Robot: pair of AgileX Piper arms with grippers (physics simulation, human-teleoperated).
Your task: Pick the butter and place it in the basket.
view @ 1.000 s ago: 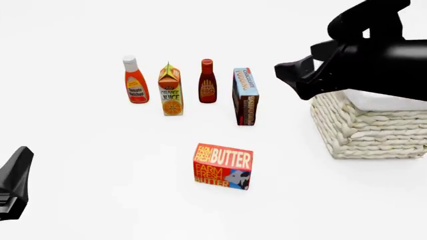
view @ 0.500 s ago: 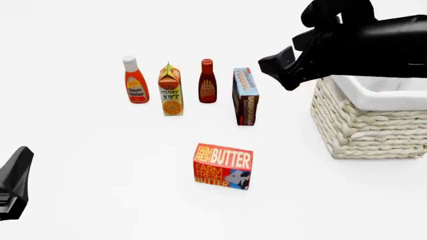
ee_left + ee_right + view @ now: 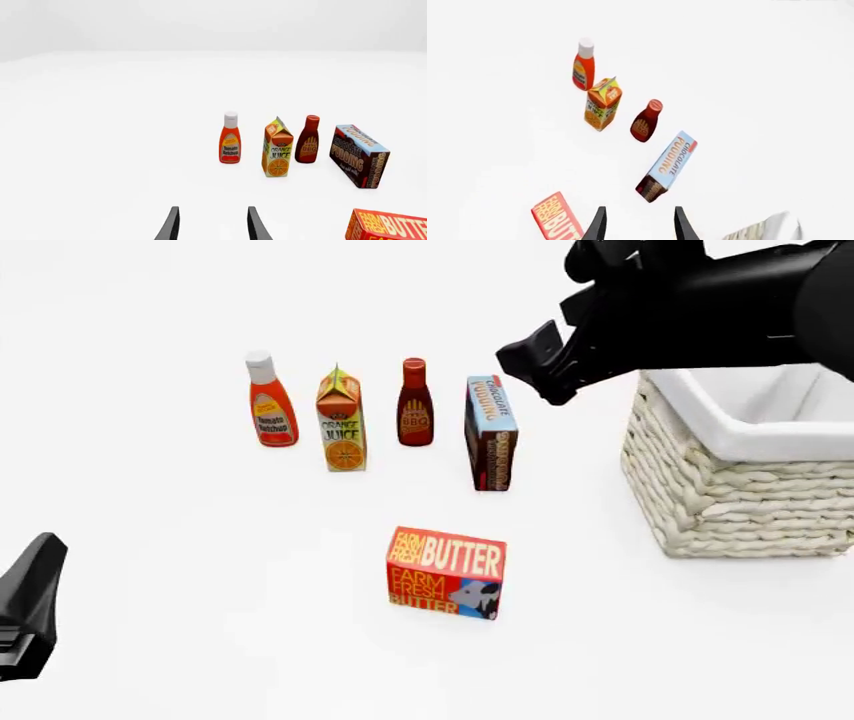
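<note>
Near the table's middle stands the red-orange rectangular butter carton [image 3: 447, 572], looking light and stiff; I'd pinch its flat faces. My right gripper [image 3: 637, 225] hangs high, fingers apart, empty.

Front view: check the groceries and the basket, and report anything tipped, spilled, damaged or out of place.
Nothing stands out. The ketchup, orange juice, BBQ sauce and pudding box stand upright in a row, the butter stands alone nearer the camera, and the basket sits square, unspilled.
</note>
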